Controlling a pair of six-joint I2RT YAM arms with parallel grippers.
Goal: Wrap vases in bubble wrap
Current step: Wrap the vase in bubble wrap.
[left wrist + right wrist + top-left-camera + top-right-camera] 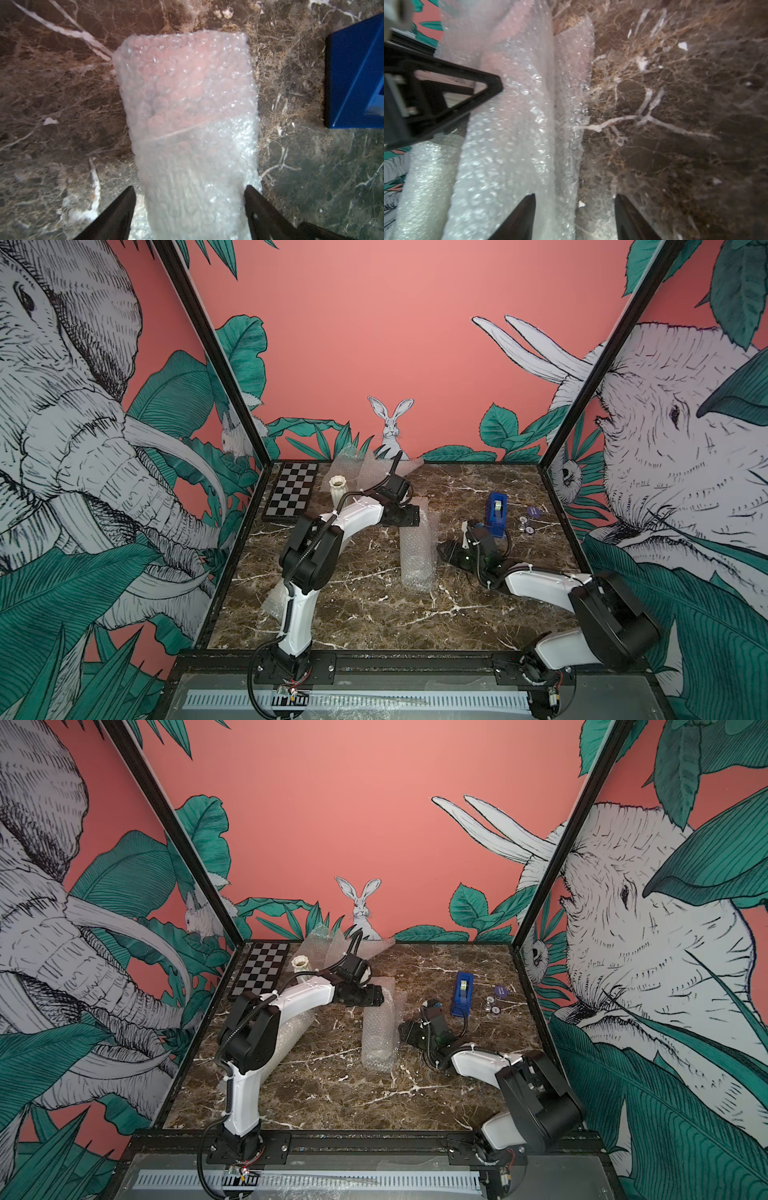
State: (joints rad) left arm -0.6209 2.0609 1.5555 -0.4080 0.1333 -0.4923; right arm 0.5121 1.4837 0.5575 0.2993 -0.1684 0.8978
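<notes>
The bubble wrap roll, soft, light and slippery, maybe with a fragile vase inside, lies on the table near the blue tape dispenser, with the left end effector wide around one end and the right end effector wide over its loose edge, so a gentle hold around the middle seems safest.

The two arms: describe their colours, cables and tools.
The left arm and right arm have white shells between black joints, with black ribbed cables held by white ties. The left tool and right tool have black, tapering, pointed fingers.
</notes>
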